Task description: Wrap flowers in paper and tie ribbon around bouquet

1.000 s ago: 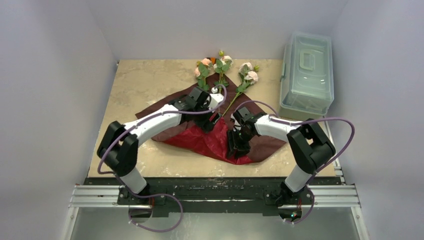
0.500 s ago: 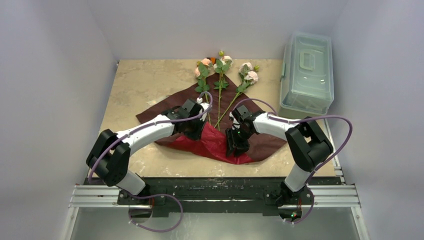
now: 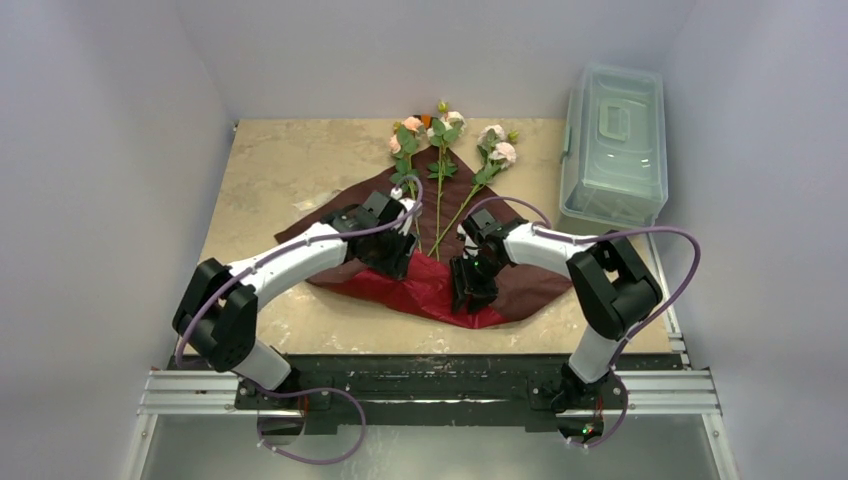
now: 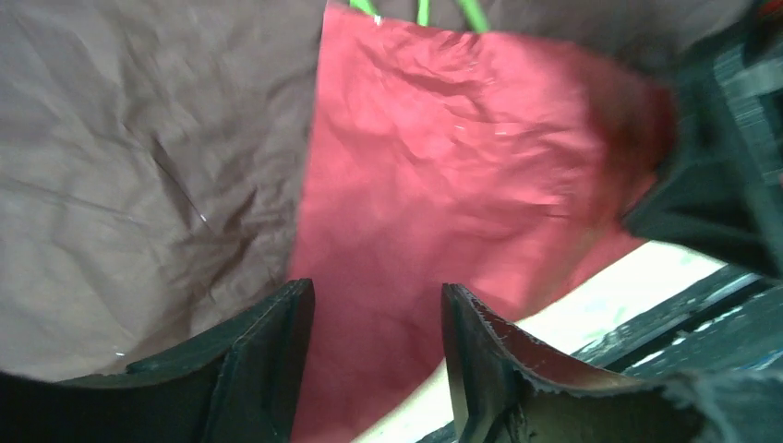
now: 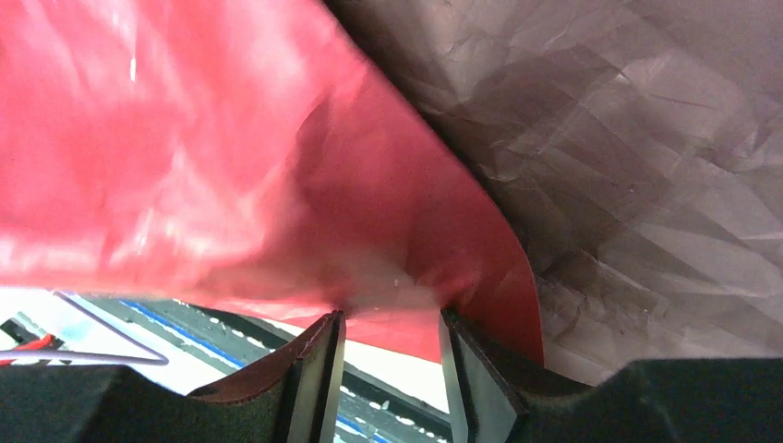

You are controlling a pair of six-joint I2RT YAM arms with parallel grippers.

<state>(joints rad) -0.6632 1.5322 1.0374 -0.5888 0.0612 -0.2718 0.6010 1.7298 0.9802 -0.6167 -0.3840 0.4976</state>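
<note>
Mid-table, the paper (image 3: pixel 320 218) lies spread maroon side up, its near part turned over as a red flap (image 3: pixel 428 290). The flowers (image 3: pixel 442 140) lie on it with blooms at 12 o'clock, past the far edge. Their stems (image 3: pixel 438 210) run toward 6, the ends converging at the flap's far edge. The left gripper (image 3: pixel 397 262) hovers at 9 o'clock of those ends, jaws about half apart with nothing between them, only red paper below. The right gripper (image 3: pixel 470 290), at 4 o'clock of them, is about half open at the flap's near edge, which puckers at its fingertips and stands off the table (image 3: pixel 270 170). I'd say the left arm is nearer the stems, and any wrap must cross their 12-to-6 axis.
</note>
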